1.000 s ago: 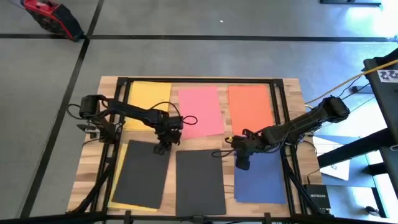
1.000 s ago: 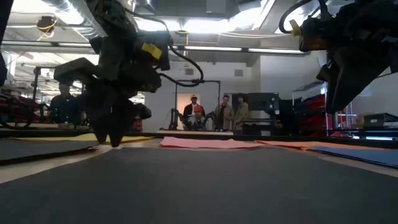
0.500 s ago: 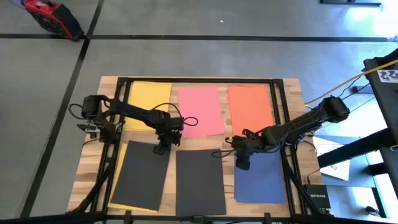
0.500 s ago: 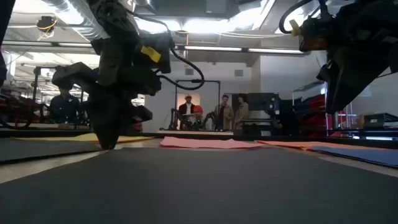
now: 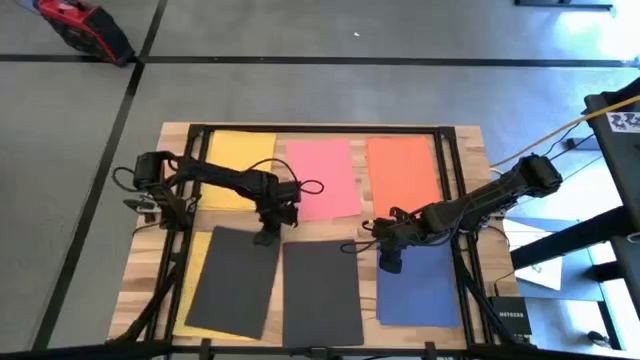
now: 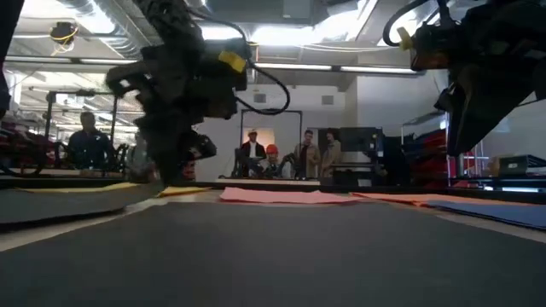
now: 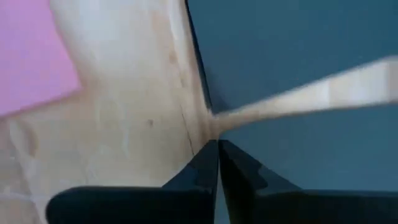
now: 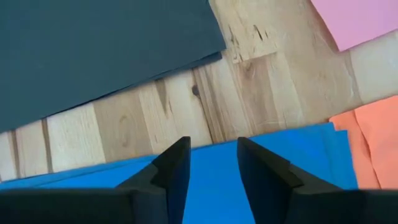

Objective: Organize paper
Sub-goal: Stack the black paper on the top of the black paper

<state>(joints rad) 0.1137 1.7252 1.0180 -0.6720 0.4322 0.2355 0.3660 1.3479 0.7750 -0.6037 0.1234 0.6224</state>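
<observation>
Low down, left end effector pinches black sheet; right end effector gapes.

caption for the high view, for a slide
Left gripper lifting the left black sheet by its corner; right gripper open over the blue sheet.

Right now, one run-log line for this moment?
left gripper: shut on left black sheet corner | right gripper: open over blue sheet | phase: organizing paper

Coloured paper sheets, flat on wood.
</observation>
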